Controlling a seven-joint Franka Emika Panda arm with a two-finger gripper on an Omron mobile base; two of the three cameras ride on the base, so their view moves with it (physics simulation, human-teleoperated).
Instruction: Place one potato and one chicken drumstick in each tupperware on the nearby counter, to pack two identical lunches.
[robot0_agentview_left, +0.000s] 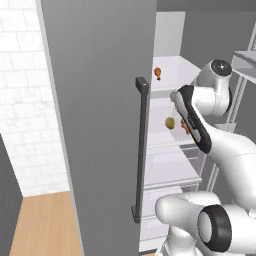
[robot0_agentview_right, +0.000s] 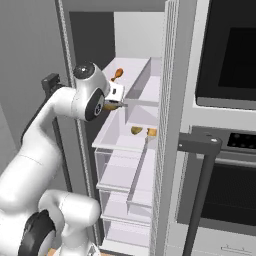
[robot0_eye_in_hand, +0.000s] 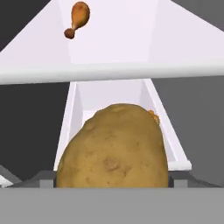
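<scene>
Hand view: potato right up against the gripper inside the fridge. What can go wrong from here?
1. The potato is wide and rounded; the closed gripper may hold it off-centre and squeeze it out.
2. The shelf edge runs close above it; lifting straight up could knock it loose.
3. The fridge door stands beside the arm; a wide swing on withdrawal might clip it.
</scene>
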